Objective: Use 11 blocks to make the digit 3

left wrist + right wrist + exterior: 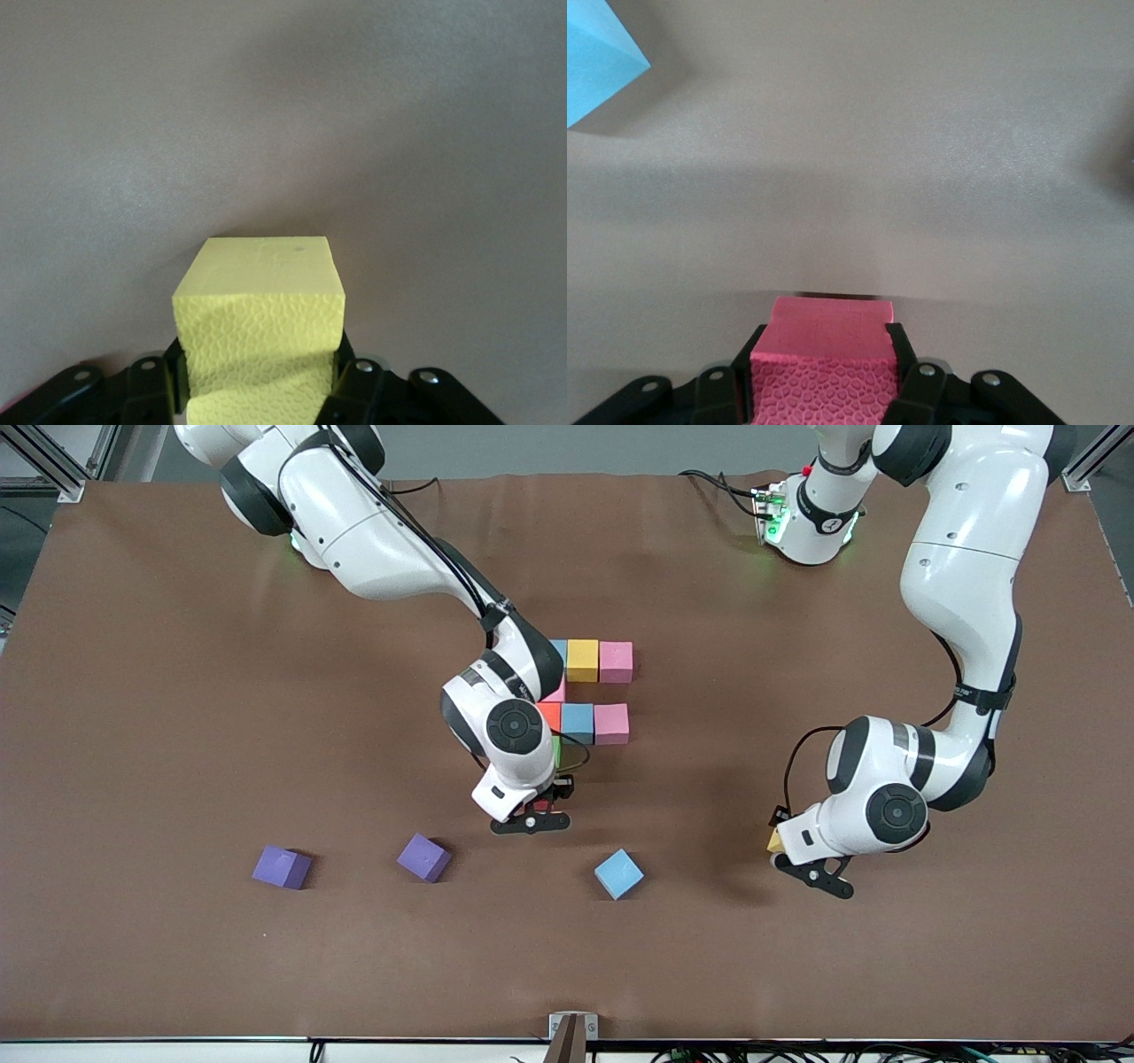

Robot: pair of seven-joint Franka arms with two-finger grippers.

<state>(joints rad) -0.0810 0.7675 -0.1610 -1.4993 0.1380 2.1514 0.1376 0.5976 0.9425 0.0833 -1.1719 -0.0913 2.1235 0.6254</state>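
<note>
The brown worktop [177, 691] is matte and lightly wrinkled near the arms' bases, with wide bare stretches toward both ends and along the camera-side edge.

Mid-worktop sits the partly built figure: a row with a blue cube edge, a yellow cube [582, 660] and a pink cube [616, 662] touching; nearer the camera a second row of orange [549, 715], blue [577, 723] and pink [611, 724], also touching. A strip of green [556, 748] shows beside the right arm's wrist, which covers the joining side of the figure.

The right gripper [532, 815] is low just camera-side of the figure, its fingers clamped on a pink block [824, 359] with a pebbled foam face and square edges.

The left gripper [819, 868] is toward the left arm's end, well apart from the figure, closed on a pale yellow block [259, 328] of the same dimpled foam.

Nearer the camera lie a loose light-blue cube [618, 873], turned askew, and two purple cubes [423, 857] [282, 866], all well apart.
</note>
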